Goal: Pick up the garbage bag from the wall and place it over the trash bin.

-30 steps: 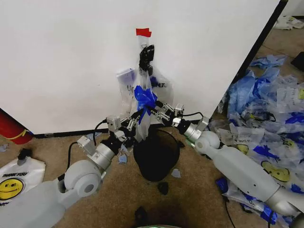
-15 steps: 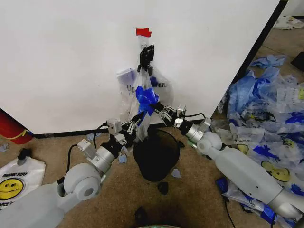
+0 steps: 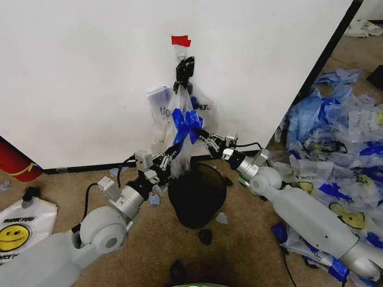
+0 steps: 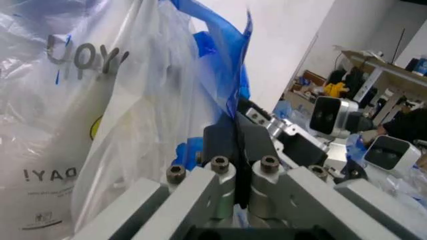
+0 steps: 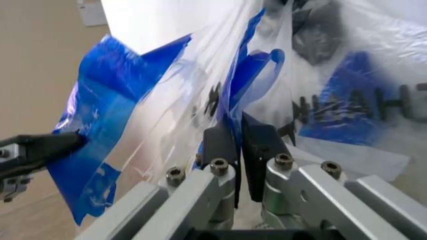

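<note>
Garbage bag [image 3: 182, 128] is hanging against the wall [image 3: 90, 72], directly above the trash bin [image 3: 197, 194]. Left gripper [image 3: 170, 156] is clamping its lower left edge, film pinched between closed jaws. Right gripper [image 3: 203, 136] is clamping the right side, jaws closed on plastic.

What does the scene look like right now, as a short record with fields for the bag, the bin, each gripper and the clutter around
garbage bag: see-through plastic with blue streaks, hanging from a black clip on the white wall, under a red tape piece
trash bin: black wire-mesh, on the floor directly below the bag
left gripper: shut on the bag's lower edge, seen pinching plastic in the left wrist view
right gripper: shut on the blue part of the bag
clutter: pile of plastic bags on the robot's right; white smiley bag on its left
</note>
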